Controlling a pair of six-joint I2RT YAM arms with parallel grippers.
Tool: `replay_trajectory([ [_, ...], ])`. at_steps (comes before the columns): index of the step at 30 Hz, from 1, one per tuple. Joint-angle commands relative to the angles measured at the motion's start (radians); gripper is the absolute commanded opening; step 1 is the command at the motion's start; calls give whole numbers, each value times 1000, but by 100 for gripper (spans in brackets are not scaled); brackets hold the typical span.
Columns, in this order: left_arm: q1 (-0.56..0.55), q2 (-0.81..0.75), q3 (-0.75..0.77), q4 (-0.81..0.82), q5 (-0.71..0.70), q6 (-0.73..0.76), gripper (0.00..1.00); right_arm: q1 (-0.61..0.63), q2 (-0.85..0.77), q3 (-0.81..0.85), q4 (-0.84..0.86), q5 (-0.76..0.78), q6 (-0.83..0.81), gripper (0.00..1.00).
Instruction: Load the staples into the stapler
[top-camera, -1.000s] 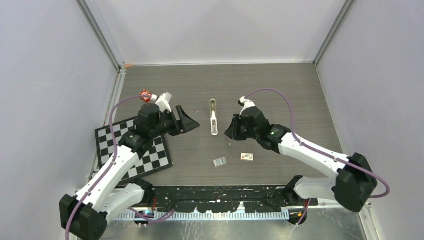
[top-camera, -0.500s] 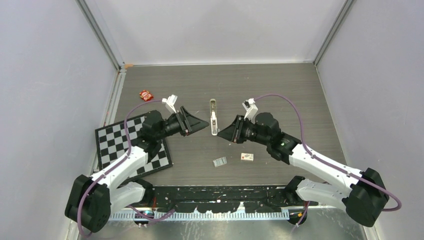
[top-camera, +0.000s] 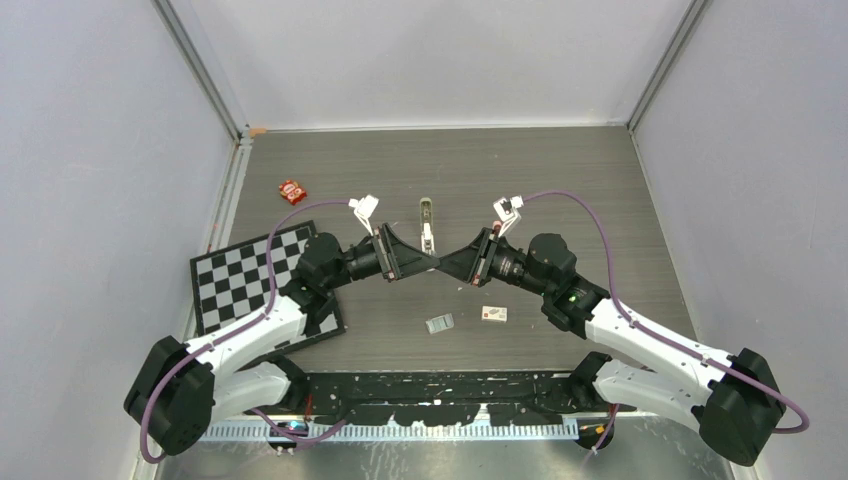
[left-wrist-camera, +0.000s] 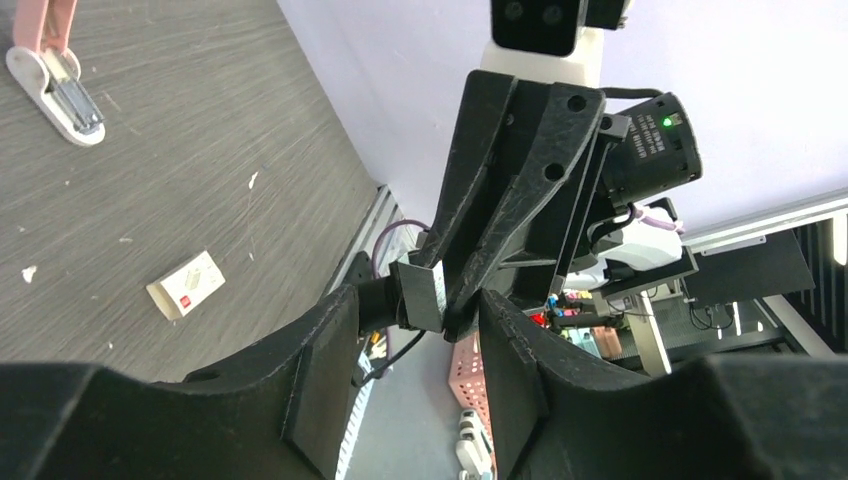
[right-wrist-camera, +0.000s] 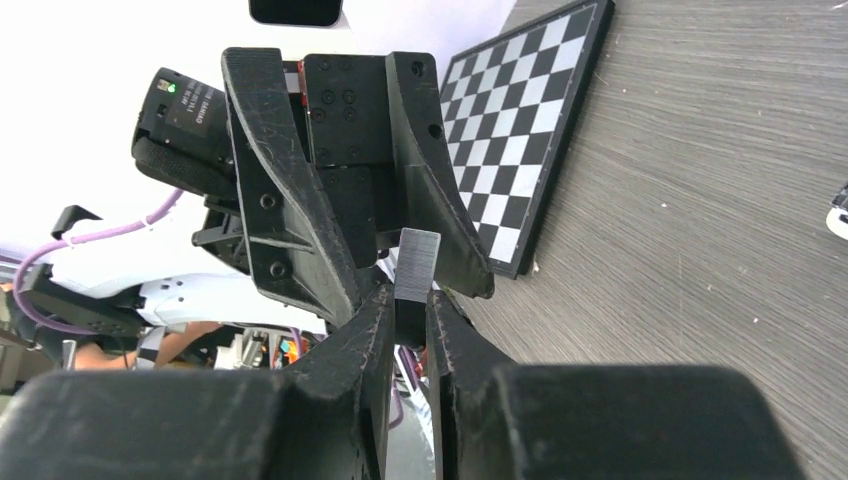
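Note:
The stapler (top-camera: 427, 232) lies flipped open on the table; in the left wrist view its white base (left-wrist-camera: 62, 92) shows at the top left. Just in front of it my two grippers meet tip to tip above the table. My right gripper (top-camera: 452, 265) is shut on the staples (right-wrist-camera: 417, 262), a small silvery-grey block that sticks out beyond its fingertips (right-wrist-camera: 372, 318). My left gripper (top-camera: 425, 263) is open. Its jaws stand on either side of the staples (left-wrist-camera: 428, 294) without touching them.
A small white box with a red mark (top-camera: 494, 314) and a little grey item (top-camera: 439, 323) lie near the front of the table. A checkerboard mat (top-camera: 262, 290) is at the left, under the left arm. A red packet (top-camera: 291, 190) lies at the back left.
Both arms have swung inward and stretched toward the centre until their tips meet. The left jaws have narrowed around the staples that the right gripper holds.

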Motion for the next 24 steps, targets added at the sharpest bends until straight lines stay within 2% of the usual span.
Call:
replay_trajectory([
  [1, -8, 0, 10, 131, -40, 4, 49, 0, -35, -15, 114, -31, 31, 21],
  [12, -13, -44, -21, 221, -75, -30, 50, 1, -42, -29, 183, -52, 68, 22],
  [24, -15, -46, -40, 283, -92, -39, 42, 0, -27, -36, 225, -57, 98, 21],
])
